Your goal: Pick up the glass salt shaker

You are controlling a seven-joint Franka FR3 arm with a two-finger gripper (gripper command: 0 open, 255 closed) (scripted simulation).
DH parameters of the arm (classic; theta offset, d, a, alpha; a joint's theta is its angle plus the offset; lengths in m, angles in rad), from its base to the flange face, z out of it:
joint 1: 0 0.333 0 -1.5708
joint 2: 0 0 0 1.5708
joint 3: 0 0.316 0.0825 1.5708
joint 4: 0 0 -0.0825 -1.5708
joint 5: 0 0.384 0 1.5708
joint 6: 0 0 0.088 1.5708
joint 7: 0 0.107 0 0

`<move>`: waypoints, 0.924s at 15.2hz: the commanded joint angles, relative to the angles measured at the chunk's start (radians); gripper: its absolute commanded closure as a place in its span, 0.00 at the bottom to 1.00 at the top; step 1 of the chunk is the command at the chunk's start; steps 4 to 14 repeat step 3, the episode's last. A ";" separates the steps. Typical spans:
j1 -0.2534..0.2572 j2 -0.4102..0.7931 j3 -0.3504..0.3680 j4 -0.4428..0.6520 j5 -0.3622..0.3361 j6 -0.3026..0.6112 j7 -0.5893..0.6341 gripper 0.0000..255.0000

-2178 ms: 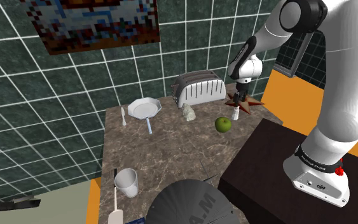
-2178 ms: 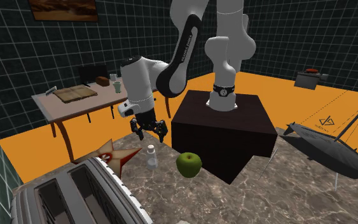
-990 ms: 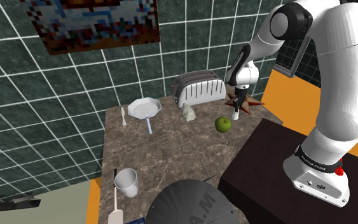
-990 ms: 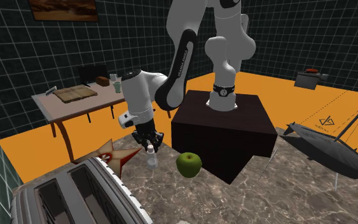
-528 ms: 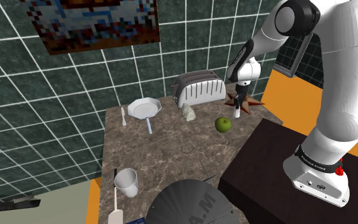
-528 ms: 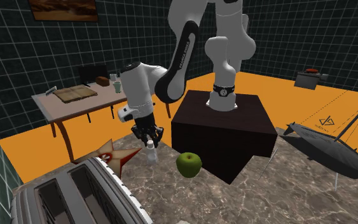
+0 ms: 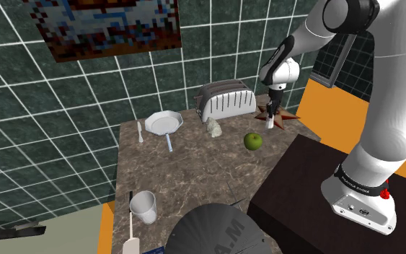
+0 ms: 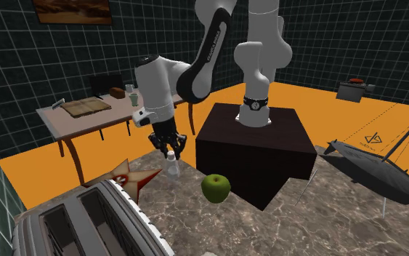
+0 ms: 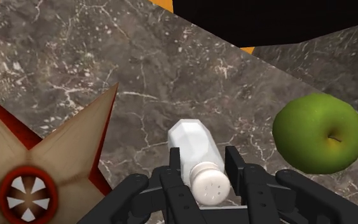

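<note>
On the brown marbled counter (image 7: 194,169) we see a toaster (image 7: 226,101), a white pan (image 7: 164,124), a green apple (image 7: 252,141) and a star-shaped mat (image 9: 37,165). Over the stone, between star and apple, our gripper (image 9: 203,160) is clamped on the white shaker (image 9: 190,140), its cap toward the hand. A dark tiled wall (image 7: 50,130) backs the counter. Beyond it lies an orange floor (image 8: 319,116) with a table (image 8: 86,116).
</note>
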 commanded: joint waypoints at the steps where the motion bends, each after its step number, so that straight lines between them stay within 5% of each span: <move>1: 0.006 -0.023 -0.009 0.000 -0.013 -0.022 0.009 1.00; 14: 0.007 -0.025 -0.010 0.000 -0.015 -0.024 0.010 1.00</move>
